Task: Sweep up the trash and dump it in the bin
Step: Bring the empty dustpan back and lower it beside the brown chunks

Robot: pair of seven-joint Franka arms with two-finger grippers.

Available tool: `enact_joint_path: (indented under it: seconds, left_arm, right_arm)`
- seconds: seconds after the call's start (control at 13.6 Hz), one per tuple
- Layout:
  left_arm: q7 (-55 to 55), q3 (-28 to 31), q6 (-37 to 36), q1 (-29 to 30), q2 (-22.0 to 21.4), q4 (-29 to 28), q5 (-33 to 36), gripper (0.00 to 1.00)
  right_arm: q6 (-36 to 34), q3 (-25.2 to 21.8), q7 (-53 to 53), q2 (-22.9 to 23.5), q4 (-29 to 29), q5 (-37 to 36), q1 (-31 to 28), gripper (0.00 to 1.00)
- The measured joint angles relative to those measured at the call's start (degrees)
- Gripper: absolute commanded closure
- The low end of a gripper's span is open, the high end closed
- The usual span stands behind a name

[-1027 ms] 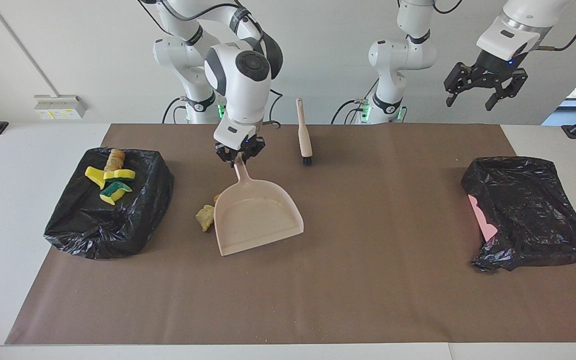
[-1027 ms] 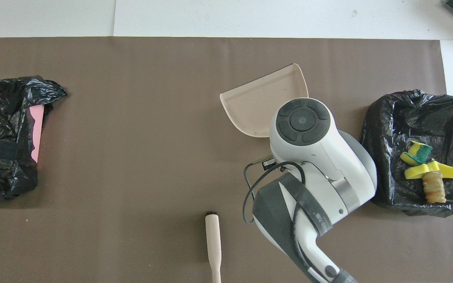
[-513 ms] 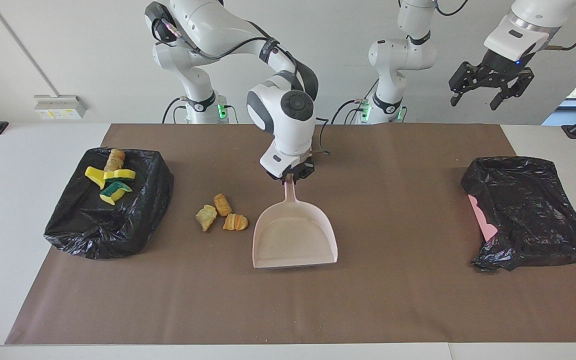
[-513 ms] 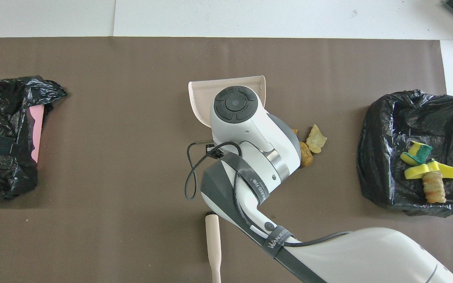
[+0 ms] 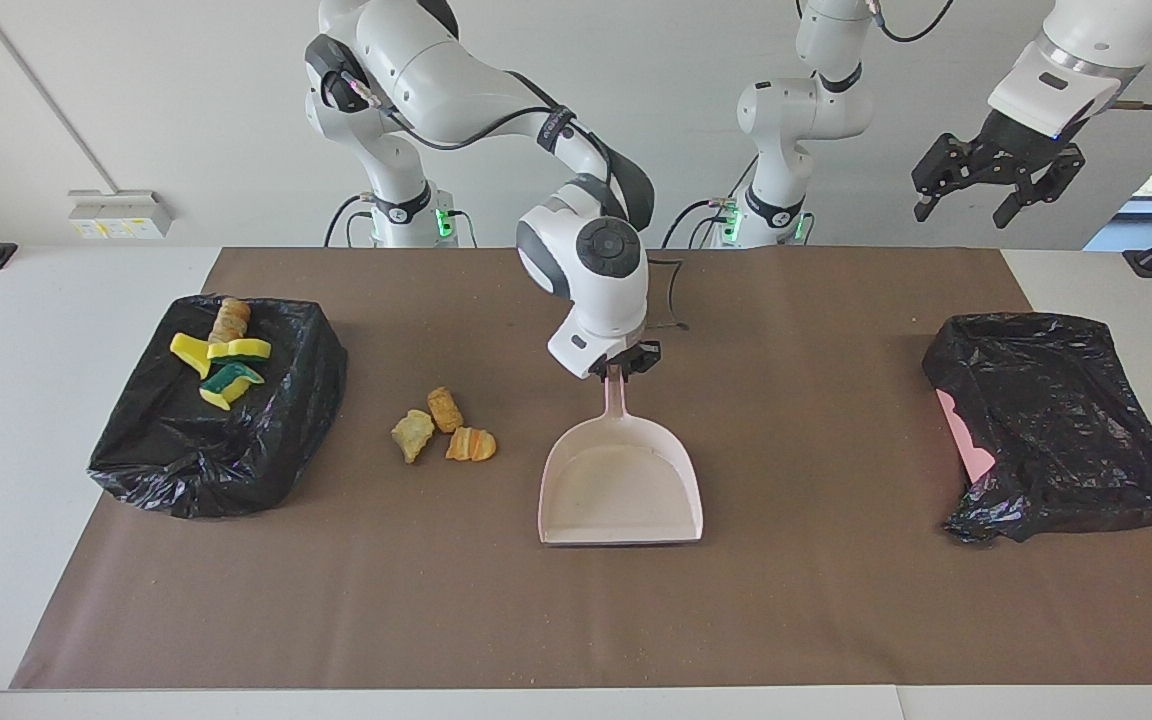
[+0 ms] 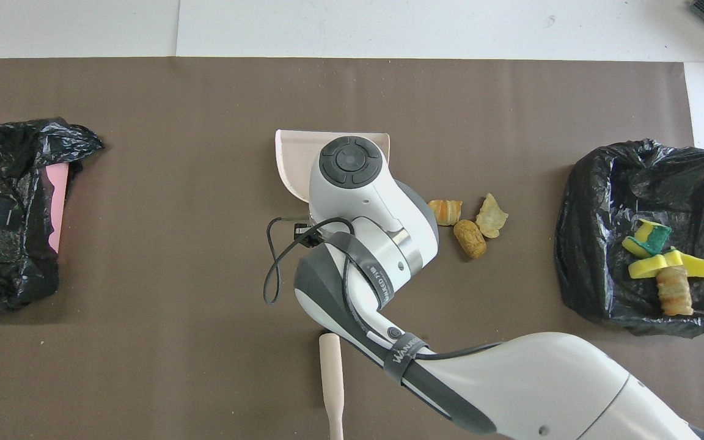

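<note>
A: Facing view. Right claw (image 5: 619,368) clenched on the handle of the pale pink dustpan (image 5: 621,485), pan flat on the brown mat (image 5: 786,600) of the table (image 5: 56,290), mouth toward 6 o'clock. Loose trash (image 5: 444,432) just beside the pan at its 9 o'clock: three scraps in a cluster, not touching the pan.

B: Overhead view. Same pan (image 6: 296,160) mostly covered by the right arm's wrist; only its open edge and both front corners visible at 12 o'clock of the wrist. Claw itself hidden here. Three scraps (image 6: 468,221) plain at 3 o'clock of the wrist.

A: Facing view. Four more scraps (image 5: 221,350), yellow sponge chunks and one bread lump, inside the black-lined bin (image 5: 226,430) toward the right arm's end of the table. Second black bag (image 5: 1056,425) with a pink patch toward the left arm's end.

B: Overhead view. Bin (image 6: 602,244) at 3 o'clock, second bag (image 6: 3,208) at 9 o'clock. Beige brush handle (image 6: 331,379) at 6 o'clock, nearer to the robots than the pan; hidden by the arm in the facing view.

A: Facing view only. Left claw (image 5: 996,185) raised high near the left arm's end of the table, waiting, fingers spread, holding nothing.
</note>
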Motion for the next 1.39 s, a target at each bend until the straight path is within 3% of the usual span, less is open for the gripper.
enact_joint_path:
  seconds: [0.07, 0.15, 0.37, 0.44, 0.59, 1.03, 1.17, 1.39]
  left_arm:
    - [0.0, -0.9, -0.1, 0.7, 0.1, 0.2, 0.0, 0.00]
    - [0.0, -1.8, -0.1, 1.2, 0.1, 0.5, 0.0, 0.00]
    - [0.0, -2.3, -0.1, 1.3, -0.1, 1.3, 0.0, 0.00]
    - [0.0, -2.6, -0.1, 1.3, -0.2, 1.3, 0.0, 0.00]
    - [0.0, -3.4, -0.1, 1.3, -0.3, 1.3, 0.0, 0.00]
    - [0.0, -2.8, -0.5, 1.8, -0.5, 1.3, 0.0, 0.00]
    - [0.0, -2.8, -0.6, 1.9, -0.5, 1.3, 0.0, 0.00]
    - [0.0, -2.9, -1.4, 1.9, -0.6, 1.2, 0.0, 0.00]
  right_arm:
    - [0.7, -0.1, 0.1, 0.3, 0.0, 0.0, 0.0, 1.00]
    - [1.0, -0.2, 0.1, 0.5, -0.2, 0.0, -0.1, 0.86]
    - [2.0, -0.3, 0.0, 0.5, -1.8, 0.0, -0.7, 0.64]
    - [2.1, -0.4, 0.0, 0.5, -1.9, 0.0, -0.7, 0.52]
    - [2.1, -0.4, 0.0, 0.5, -2.1, 0.0, -0.7, 0.00]
    - [-0.5, -0.1, -0.1, -3.2, -2.3, 0.6, -0.7, 0.00]
    - [-2.4, 0.1, -0.1, -7.7, -4.7, 4.2, -0.6, 0.00]
    - [-3.1, 0.4, -0.1, -17.6, -13.3, 9.1, -0.2, 0.00]
